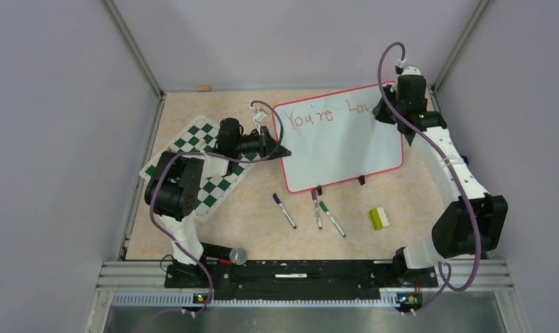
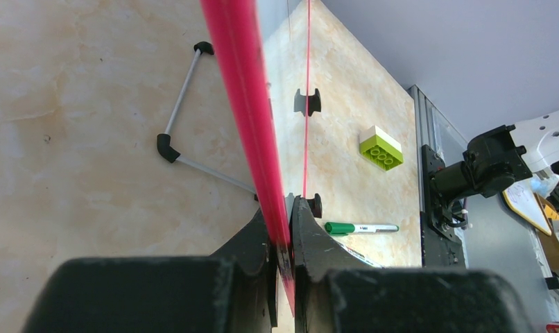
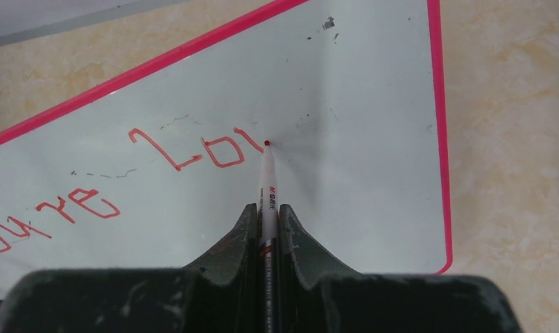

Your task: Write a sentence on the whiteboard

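The whiteboard (image 1: 339, 142) stands tilted at the back of the table, with "You're Lov" in red along its top. My left gripper (image 1: 282, 150) is shut on its red-pink left edge (image 2: 243, 111). My right gripper (image 1: 388, 111) is shut on a red marker (image 3: 267, 187) at the board's upper right. In the right wrist view the marker's tip touches the whiteboard (image 3: 360, 132) just right of the last red stroke. The board's wire stand (image 2: 186, 149) shows behind it in the left wrist view.
A blue marker (image 1: 284, 210), a magenta marker (image 1: 316, 208) and a green marker (image 1: 332, 218) lie in front of the board. A green and white brick (image 1: 379, 218) lies at the right. A green checkered chess mat (image 1: 206, 177) lies under the left arm.
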You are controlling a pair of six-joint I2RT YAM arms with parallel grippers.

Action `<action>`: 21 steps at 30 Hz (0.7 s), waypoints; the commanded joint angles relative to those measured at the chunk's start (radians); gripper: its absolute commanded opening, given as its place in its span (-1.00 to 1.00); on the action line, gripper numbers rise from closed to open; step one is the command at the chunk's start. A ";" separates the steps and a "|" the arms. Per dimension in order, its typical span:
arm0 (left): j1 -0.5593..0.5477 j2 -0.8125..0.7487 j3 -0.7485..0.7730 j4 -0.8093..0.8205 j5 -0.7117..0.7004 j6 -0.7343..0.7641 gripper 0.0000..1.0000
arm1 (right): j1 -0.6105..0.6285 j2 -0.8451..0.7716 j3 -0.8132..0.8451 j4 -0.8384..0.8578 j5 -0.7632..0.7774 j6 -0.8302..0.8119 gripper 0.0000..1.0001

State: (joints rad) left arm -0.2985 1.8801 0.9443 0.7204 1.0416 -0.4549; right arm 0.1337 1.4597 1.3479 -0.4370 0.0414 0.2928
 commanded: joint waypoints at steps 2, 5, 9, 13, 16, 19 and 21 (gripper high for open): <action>-0.024 0.027 -0.027 -0.054 -0.044 0.197 -1.00 | -0.019 0.050 0.099 0.041 0.014 0.005 -1.00; -0.024 0.028 -0.025 -0.056 -0.043 0.197 -1.00 | -0.020 0.068 0.126 0.042 0.015 0.004 -1.00; -0.024 0.031 -0.022 -0.059 -0.044 0.199 -1.00 | -0.023 0.075 0.140 0.040 0.013 0.002 -1.00; -0.023 0.032 -0.021 -0.059 -0.042 0.199 -1.00 | -0.025 0.050 0.128 0.034 0.009 0.005 -1.00; -0.023 0.031 -0.022 -0.059 -0.041 0.199 -1.00 | -0.026 0.005 0.111 0.033 0.004 0.004 -1.00; -0.024 0.028 -0.025 -0.058 -0.041 0.200 -1.00 | -0.030 -0.039 0.103 0.029 -0.007 -0.005 -1.00; -0.024 0.027 -0.026 -0.057 -0.042 0.200 -1.00 | -0.032 -0.064 0.099 0.026 -0.008 -0.006 -1.00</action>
State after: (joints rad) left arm -0.2993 1.8801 0.9447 0.7170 1.0420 -0.4538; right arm 0.1192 1.4902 1.4464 -0.4362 0.0460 0.2916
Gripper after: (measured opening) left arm 0.088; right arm 0.095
